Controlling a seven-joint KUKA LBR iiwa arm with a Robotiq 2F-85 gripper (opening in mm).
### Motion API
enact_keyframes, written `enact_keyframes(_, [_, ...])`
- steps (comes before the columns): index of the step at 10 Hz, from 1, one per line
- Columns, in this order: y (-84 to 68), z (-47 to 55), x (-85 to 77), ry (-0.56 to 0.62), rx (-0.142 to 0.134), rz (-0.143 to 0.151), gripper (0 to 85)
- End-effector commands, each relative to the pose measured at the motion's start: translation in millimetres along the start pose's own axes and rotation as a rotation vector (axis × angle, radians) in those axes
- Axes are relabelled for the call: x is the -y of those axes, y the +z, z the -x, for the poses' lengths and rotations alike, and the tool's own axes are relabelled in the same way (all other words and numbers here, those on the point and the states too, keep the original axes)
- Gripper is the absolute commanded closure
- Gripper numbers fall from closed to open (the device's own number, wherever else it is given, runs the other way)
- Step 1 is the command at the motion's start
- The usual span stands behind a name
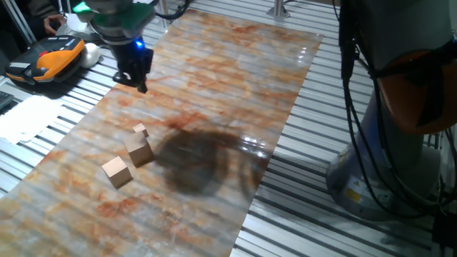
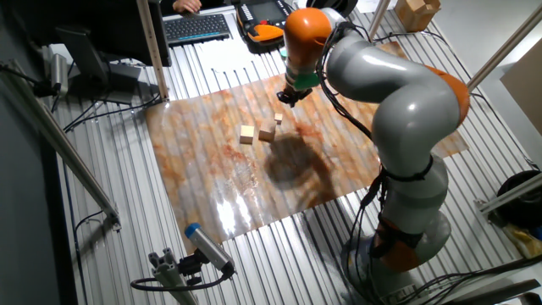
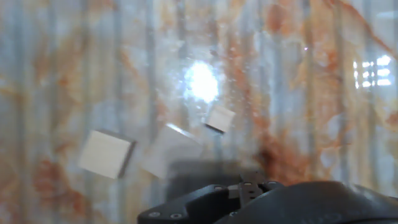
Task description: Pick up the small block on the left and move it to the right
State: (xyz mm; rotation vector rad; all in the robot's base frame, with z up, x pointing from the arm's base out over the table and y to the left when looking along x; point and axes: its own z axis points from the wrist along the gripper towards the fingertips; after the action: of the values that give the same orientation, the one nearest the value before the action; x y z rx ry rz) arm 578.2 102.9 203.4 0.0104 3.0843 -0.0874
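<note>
Hovering empty above the marbled sheet's (image 1: 214, 86) far side, the gripper (image 1: 140, 80) looks clenched. The blurry hand view shows the small block (image 3: 106, 154) leftmost of three.

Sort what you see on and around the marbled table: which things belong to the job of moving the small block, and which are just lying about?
Belongs to the job:
- small block
- gripper, raised above the board and holding nothing

Just lying about:
- tiny block
- taller block
- orange and black device
- keyboard
</note>
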Motion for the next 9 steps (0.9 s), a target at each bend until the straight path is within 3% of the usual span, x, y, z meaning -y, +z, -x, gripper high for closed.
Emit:
enact_keyframes(1, [1.6, -2.7, 3.7, -0.002, 0.003, 0.001, 85.0])
enact_keyframes(4, [6.4, -14.2, 12.8, -0.017, -0.003, 0.011, 85.0])
enact_keyframes(9, [20.3, -23.2, 27.8, -0.028, -0.015, 0.027, 85.0])
